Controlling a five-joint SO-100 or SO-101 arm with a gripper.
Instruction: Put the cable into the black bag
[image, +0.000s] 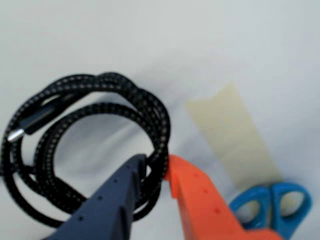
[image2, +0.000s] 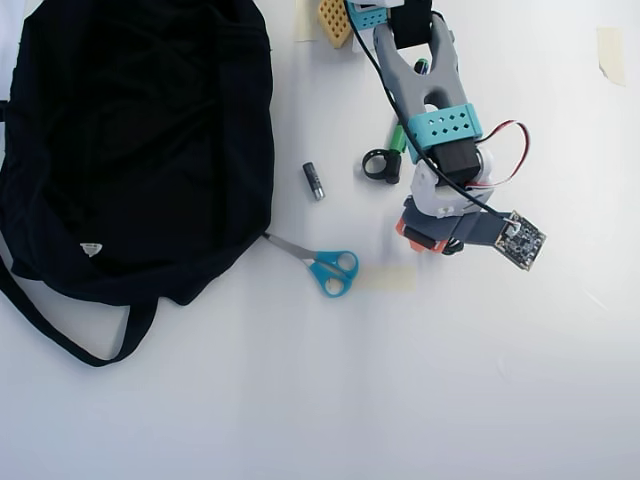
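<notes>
In the wrist view a black braided cable (image: 115, 79) lies coiled in a loop, with a silver-tipped plug at its left. My gripper (image: 156, 167), one dark blue finger (image: 117, 192) and one orange finger (image: 197, 197), is shut on the right side of the coil. I cannot tell whether the coil is off the table. In the overhead view the gripper (image2: 425, 238) is at centre right and hides the cable. The black bag (image2: 140, 140) lies at the upper left, well apart from the gripper.
Blue-handled scissors (image2: 325, 268) lie between bag and gripper, also in the wrist view (image: 272, 205). A tape strip (image2: 388, 278) lies beside them. A small dark cylinder (image2: 314, 181), a black ring (image2: 380, 165) and a green pen (image2: 398, 140) lie near the arm.
</notes>
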